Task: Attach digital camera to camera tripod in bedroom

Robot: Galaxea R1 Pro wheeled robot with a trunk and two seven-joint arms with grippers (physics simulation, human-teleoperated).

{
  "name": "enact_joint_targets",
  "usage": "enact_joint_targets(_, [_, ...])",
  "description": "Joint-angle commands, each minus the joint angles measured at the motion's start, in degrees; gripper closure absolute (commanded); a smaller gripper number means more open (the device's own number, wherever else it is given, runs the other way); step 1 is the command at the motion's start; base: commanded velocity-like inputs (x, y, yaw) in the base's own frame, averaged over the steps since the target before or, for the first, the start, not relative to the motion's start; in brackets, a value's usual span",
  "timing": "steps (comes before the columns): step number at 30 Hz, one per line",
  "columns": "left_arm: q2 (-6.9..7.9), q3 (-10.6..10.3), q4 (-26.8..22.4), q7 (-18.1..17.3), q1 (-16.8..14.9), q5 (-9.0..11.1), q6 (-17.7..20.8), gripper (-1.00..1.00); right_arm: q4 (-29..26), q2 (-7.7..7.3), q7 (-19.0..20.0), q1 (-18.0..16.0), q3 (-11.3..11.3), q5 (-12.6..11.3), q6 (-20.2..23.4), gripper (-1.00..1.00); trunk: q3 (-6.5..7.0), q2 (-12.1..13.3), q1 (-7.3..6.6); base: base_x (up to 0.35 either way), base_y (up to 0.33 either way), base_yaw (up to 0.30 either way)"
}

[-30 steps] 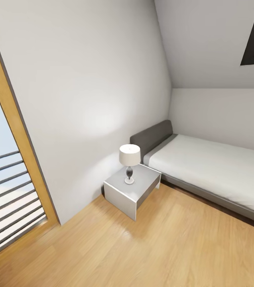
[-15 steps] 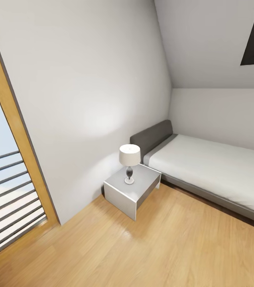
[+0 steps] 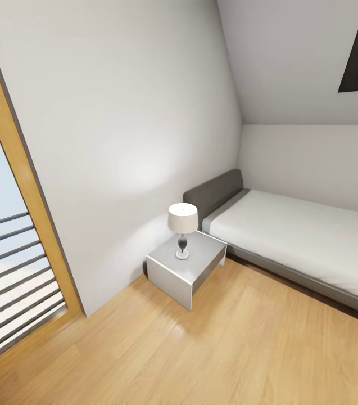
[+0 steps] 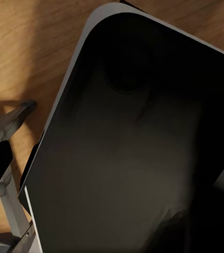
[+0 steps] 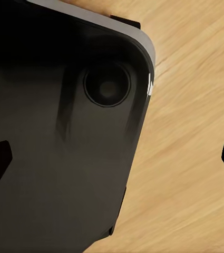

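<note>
We face a corner of the bedroom: a small white bedside cube [image 3: 187, 273] carrying a white-shaded table lamp [image 3: 182, 223] sits at centre, with a grey bed with a white mattress [image 3: 297, 236] at three o'clock and a wood-framed glass door [image 3: 10, 225] at nine o'clock. Our wrist cameras look down past the robot's dark, grey-edged base panel [image 5: 54, 137] at the light wood plank floor [image 3: 229, 349]. Dark fingertip shapes at the picture edges leave us unable to tell how far either gripper is open or whether it holds anything.
</note>
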Motion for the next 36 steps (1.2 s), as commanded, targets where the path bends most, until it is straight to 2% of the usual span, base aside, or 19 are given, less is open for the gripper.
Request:
enact_joint_targets(1, [0.0, 0.1, -0.1, 0.0, 0.0, 0.1, -0.1, -1.0, 0.0, -0.01, 0.0, 0.0, 0.0, 0.4, 0.0, -1.0, -0.05, 0.0, 0.0, -0.01, 0.0, 0.0])
enact_joint_targets(36, [-0.01, 0.1, -0.1, 0.0, 0.0, 0.1, -0.1, -1.0, 0.0, -0.19, 0.0, 0.0, 0.0, 0.3, -0.1, -1.0, -0.05, 0.0, 0.0, -0.027, 0.0, -0.004])
